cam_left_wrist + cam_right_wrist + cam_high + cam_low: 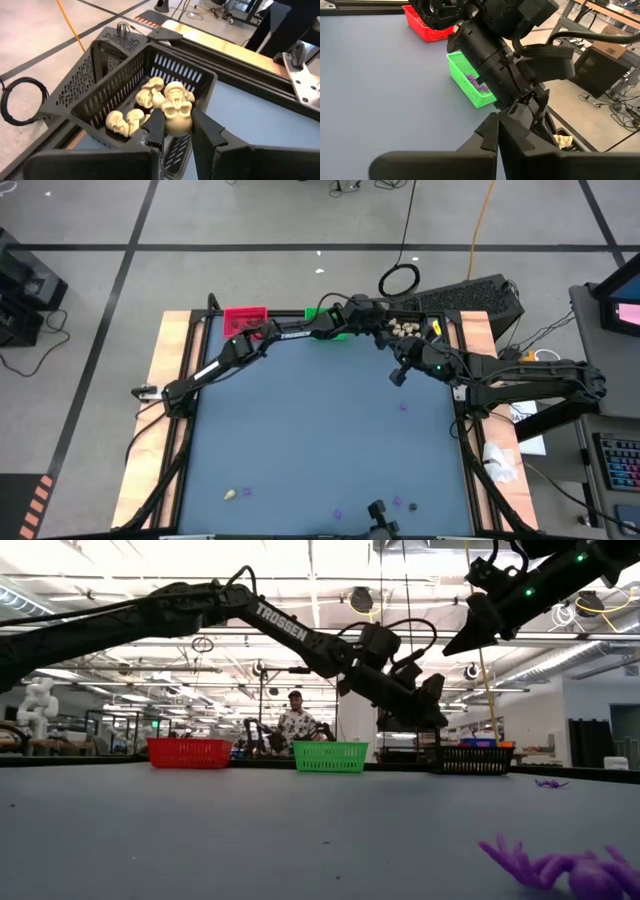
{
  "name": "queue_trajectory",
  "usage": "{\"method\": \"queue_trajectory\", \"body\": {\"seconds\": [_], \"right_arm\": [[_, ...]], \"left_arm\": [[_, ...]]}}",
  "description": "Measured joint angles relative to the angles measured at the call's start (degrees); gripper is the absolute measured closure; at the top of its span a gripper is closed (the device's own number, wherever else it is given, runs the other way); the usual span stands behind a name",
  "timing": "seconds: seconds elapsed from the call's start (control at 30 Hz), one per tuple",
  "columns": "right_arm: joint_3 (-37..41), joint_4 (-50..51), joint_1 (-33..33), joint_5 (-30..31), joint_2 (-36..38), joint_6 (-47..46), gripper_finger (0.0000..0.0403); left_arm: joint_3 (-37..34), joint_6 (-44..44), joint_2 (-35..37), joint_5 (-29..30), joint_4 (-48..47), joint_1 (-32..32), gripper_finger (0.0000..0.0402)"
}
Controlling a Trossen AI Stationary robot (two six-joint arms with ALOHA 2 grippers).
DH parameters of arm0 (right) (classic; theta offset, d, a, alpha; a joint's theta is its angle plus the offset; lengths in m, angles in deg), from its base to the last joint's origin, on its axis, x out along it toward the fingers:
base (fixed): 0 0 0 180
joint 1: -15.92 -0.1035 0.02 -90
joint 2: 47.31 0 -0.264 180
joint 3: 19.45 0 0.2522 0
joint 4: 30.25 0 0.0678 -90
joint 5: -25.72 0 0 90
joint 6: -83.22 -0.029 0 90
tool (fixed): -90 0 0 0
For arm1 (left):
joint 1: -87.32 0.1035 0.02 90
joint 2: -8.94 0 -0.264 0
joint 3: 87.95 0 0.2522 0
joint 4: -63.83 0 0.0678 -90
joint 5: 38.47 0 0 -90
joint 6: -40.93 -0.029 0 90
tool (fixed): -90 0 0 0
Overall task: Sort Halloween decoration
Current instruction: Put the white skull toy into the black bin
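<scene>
My left gripper (178,120) reaches to the table's far right corner and is shut on a cream-white skull (177,102), which it holds over the black bin (125,70). Several more cream skulls (125,121) lie on that bin's floor. My right gripper (398,377) hangs shut and empty above the table's right side, just short of the black bin (410,327). Loose trinkets lie near the front edge: a cream lump (231,494), purple bits (338,514) and a dark lump (411,505). My left gripper pinches the skull between its two fingers, by the two sides of its lower part (167,120). The fingers slant slightly downward toward the table's far right corner. The skull sits upside down, lifted clear above the bin's near wall.
A red bin (245,318) and a green bin (322,315) holding purple bits (475,82) stand along the far edge, left of the black one. A purple spider (560,865) lies close to the low camera. A person (296,720) stands beyond the table.
</scene>
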Motion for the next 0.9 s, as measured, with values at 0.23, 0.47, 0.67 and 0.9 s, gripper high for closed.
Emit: {"method": "queue_trajectory", "body": {"seconds": [0.23, 0.47, 0.67, 0.9], "right_arm": [[0.02, -0.44, 0.00, 0.00, 0.00, -0.01, 0.0403], [0.02, -0.66, 0.00, -0.03, 0.00, -0.13, 0.0403], [0.02, -0.69, -0.02, -0.20, -0.02, -0.17, 0.0403], [0.02, -0.73, -0.09, -0.23, -0.02, -0.20, 0.0403]], "left_arm": [[0.09, -0.12, 0.00, 0.17, 1.51, 0.00, 0.0352], [0.15, 0.03, -1.66, -0.67, 1.53, -0.11, 0.0352], [0.05, 0.78, -2.05, -0.96, 1.98, -0.10, 0.0352], [0.09, 0.19, -1.99, -0.98, 1.72, -0.11, 0.0338]]}}
